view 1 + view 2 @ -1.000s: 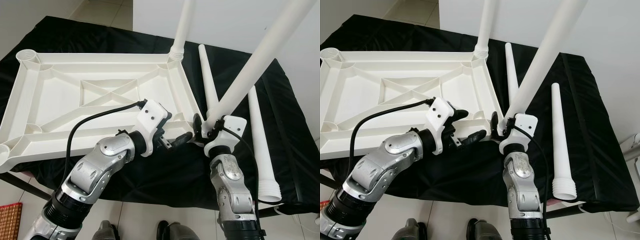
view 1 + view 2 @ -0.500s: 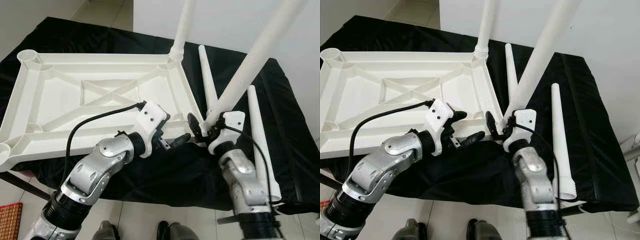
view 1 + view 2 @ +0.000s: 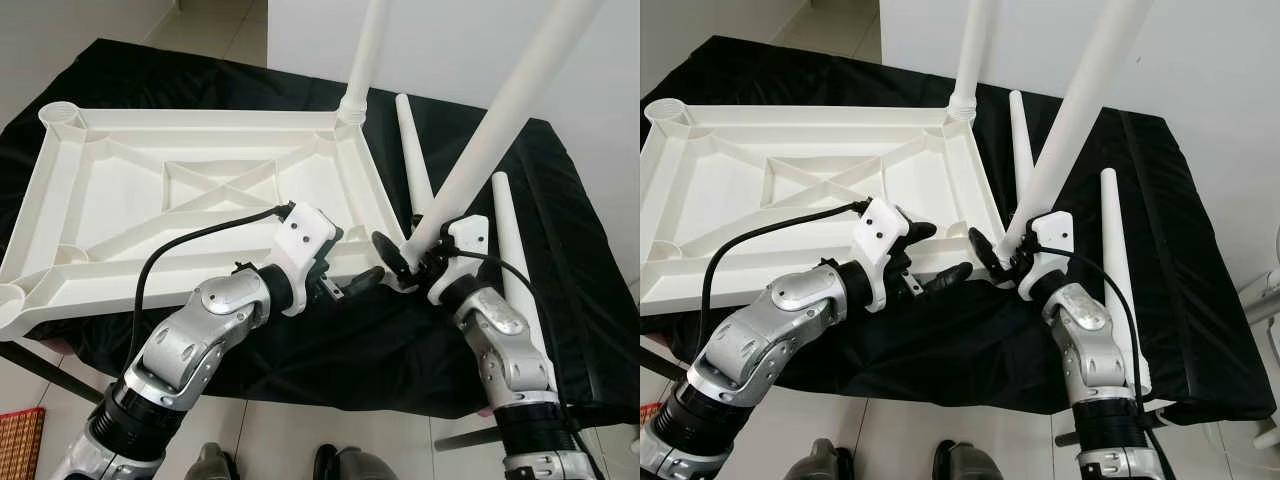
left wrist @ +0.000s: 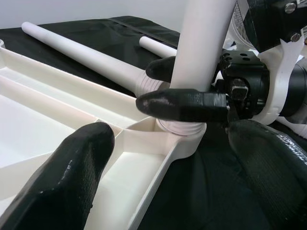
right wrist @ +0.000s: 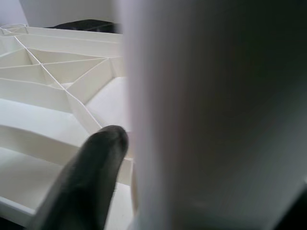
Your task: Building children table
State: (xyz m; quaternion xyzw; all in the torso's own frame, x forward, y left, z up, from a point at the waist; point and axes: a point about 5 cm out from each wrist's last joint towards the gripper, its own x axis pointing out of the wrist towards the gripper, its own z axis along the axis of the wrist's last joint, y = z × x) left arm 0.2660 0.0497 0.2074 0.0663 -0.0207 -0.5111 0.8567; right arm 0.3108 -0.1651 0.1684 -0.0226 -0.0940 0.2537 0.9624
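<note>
Bench [image 3: 590,300] under black cloth carries the upturned white plastic tabletop [image 3: 190,200]. At its near right corner, the right gripper [image 3: 397,262], jaws clamped on a long white leg [image 3: 500,120], has swung its elbow outward, suggesting seating. The left gripper [image 3: 348,283] hovers beside, jaws apart, empty.

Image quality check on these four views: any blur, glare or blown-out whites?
Eye views: sharp, evenly lit, the tabletop ribs readable against the black cloth. Left wrist view: the leg and the right gripper are crisp, the near left finger soft. Right wrist view: the leg is an out-of-focus white mass, one finger blurred, the ribs behind sharper.
</note>
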